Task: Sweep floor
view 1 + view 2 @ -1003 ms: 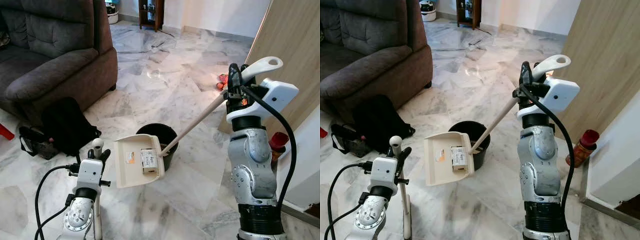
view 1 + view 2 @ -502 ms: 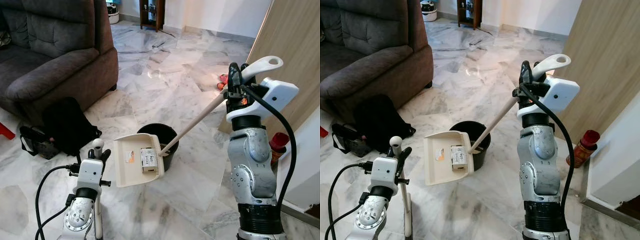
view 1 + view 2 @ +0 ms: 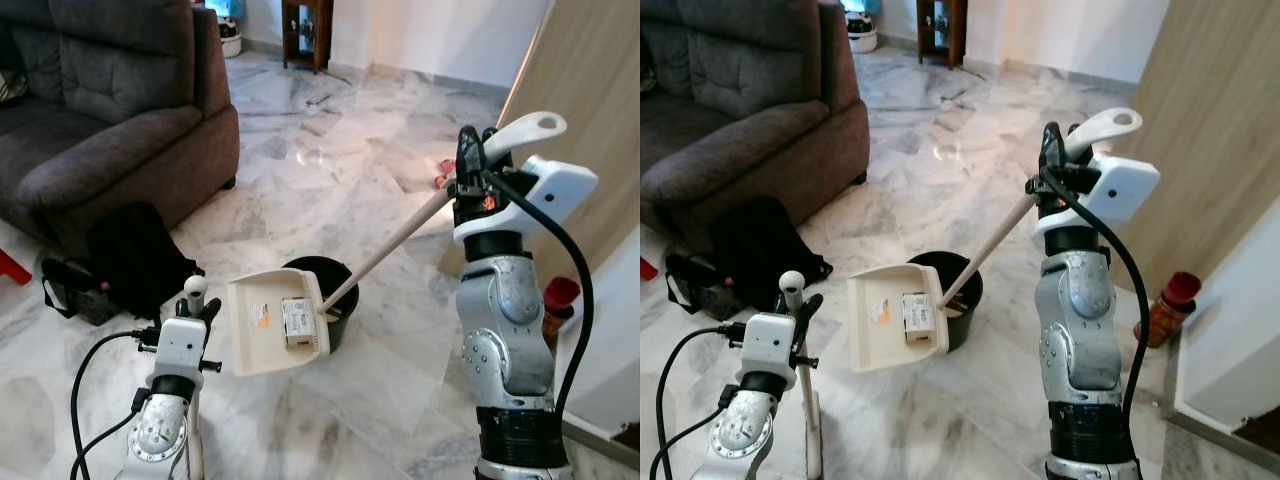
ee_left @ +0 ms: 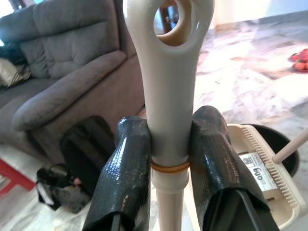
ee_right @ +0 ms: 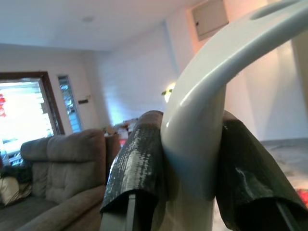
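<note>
Left gripper (image 4: 168, 159) clamped on the broom handle (image 4: 168, 72), upright by the sofa (image 3: 110, 110); dustpan (image 3: 272, 322) with a small box tips over the black bin (image 3: 330, 290), right gripper (image 3: 470, 165) clenched on its long handle (image 3: 400, 240); tilt steeply so it slides in

The black bin (image 3: 330, 292) sits half-hidden behind the dustpan (image 3: 272, 322) — its contents only partly seen.

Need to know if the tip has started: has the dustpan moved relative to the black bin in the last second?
Yes, slightly. The dustpan sits against the near-left rim of the black bin, slightly further left than before; the whole view shifted slightly, so the camera moved.
</note>
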`<state>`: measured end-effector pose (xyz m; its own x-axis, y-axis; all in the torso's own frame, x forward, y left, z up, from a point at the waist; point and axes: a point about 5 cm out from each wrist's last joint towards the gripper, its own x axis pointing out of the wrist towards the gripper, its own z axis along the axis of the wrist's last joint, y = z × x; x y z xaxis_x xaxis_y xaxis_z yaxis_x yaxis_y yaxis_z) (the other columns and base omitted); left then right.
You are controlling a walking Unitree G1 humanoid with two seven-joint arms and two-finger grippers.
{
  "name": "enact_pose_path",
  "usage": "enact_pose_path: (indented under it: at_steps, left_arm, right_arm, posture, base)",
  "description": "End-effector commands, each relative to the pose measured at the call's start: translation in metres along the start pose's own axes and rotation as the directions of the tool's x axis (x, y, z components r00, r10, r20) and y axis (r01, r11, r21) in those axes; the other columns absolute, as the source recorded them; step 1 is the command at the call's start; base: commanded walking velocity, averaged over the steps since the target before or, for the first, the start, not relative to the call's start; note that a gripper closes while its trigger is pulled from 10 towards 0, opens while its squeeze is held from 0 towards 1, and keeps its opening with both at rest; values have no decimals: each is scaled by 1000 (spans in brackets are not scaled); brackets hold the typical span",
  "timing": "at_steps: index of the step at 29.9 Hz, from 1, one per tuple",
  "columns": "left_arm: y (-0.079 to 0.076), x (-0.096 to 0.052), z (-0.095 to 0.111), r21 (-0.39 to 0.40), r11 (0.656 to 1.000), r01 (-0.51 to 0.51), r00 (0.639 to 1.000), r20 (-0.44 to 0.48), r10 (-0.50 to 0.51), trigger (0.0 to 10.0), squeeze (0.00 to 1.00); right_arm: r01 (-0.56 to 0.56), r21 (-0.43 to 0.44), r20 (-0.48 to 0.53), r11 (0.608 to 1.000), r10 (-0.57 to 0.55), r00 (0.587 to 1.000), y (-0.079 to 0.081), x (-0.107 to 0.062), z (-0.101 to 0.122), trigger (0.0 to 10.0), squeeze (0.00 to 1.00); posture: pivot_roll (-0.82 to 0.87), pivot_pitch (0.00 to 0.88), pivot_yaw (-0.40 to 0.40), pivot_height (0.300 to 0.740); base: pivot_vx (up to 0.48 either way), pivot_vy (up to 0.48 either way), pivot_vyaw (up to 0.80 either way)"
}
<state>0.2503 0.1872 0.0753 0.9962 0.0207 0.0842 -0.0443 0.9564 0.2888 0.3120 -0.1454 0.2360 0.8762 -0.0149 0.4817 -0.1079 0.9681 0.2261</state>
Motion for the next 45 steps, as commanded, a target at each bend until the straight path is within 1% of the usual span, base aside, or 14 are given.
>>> enact_pose_path:
  at_steps: [1,17,24,40,45]
  left_arm:
    - [2,5,8,20,1000,-10,999,39,9,10000,0]
    - [5,6,8,10,999,-30,999,35,30,10000,0]
    - [5,6,9,8,999,-37,999,35,37,10000,0]
    - [7,6,9,8,999,-47,998,35,47,10000,0]
    - [7,7,9,7,999,-46,998,36,46,10000,0]
  right_arm:
    - [-17,25,79,1000,15,997,6,5,16,10000,0]
    - [-10,27,65,1000,9,998,5,3,13,10000,0]
    - [-24,10,64,1000,23,998,6,3,14,10000,0]
    - [-46,10,62,999,45,997,10,3,13,10000,0]
    - [-44,24,60,999,43,997,11,3,13,10000,0]
  posture:
    - [127,25,-9,740]
    - [126,38,-8,740]
    - [129,42,-12,740]
    - [133,53,-13,740]
    - [134,57,-11,740]
  base:
    - [319,0,0]
    - [321,0,0]
    - [319,0,0]
    - [319,0,546]
    - [322,0,0]
